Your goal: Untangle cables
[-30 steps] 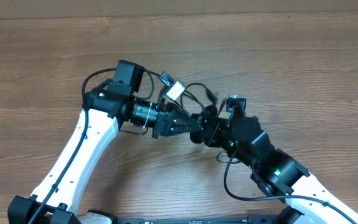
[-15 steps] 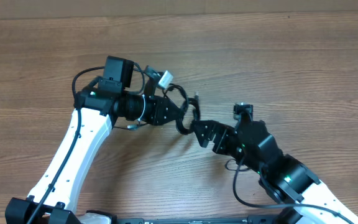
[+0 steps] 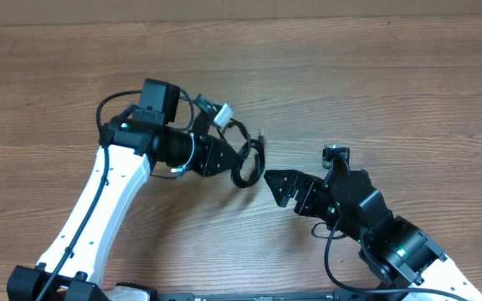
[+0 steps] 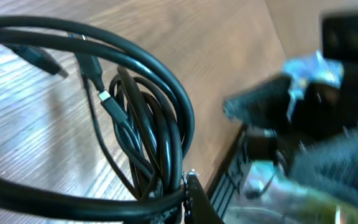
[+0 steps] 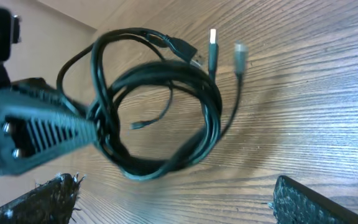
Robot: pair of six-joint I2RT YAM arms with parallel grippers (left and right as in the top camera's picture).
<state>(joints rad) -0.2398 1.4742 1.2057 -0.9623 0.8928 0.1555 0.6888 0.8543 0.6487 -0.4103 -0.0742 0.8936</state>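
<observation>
While left gripper [image 3: 229, 162] pinches cables [image 3: 251, 150] at coil's left edge, right gripper [image 3: 277, 186] hovers just right of coil, jaws spread wide, facing open loop; plug tips [image 5: 213, 38] lie on coil's far side, away from right gripper.

Lab: robot arms [image 3: 107, 192] on wooden table [image 3: 408, 84]

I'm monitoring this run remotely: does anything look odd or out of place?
Only the cables: one tangled coil pinched at one side by the left gripper, plug tips poking out loose. The right gripper is open, apart from them. No damage visible.
</observation>
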